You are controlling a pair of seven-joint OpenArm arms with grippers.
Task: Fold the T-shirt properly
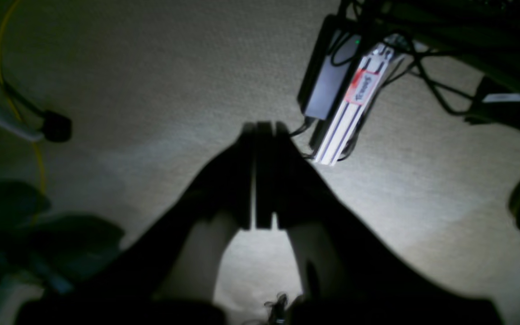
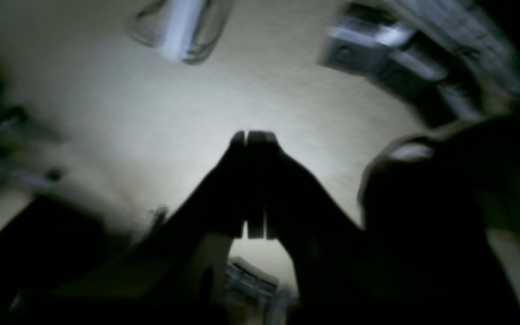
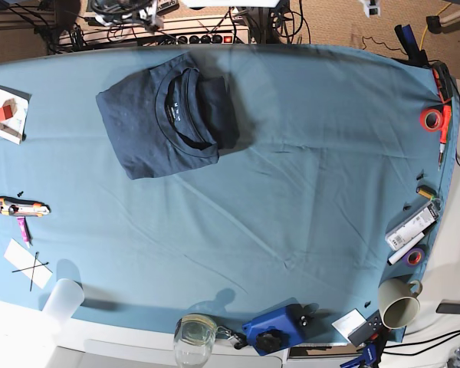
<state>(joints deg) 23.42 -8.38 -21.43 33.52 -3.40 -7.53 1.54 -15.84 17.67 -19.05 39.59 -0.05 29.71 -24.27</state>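
Teal tablecloth (image 3: 307,153): folded T-shirt (image 3: 165,123), collar rightward

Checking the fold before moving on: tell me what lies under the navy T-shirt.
The folded dark navy cotton T-shirt lies collar-up on the teal tablecloth, which shows all around it. Whatever sits directly beneath the shirt, including its tucked-under layers and sleeves, is covered.

Base view looks straight down on the table (image 3: 307,153); both wrist views face carpet.
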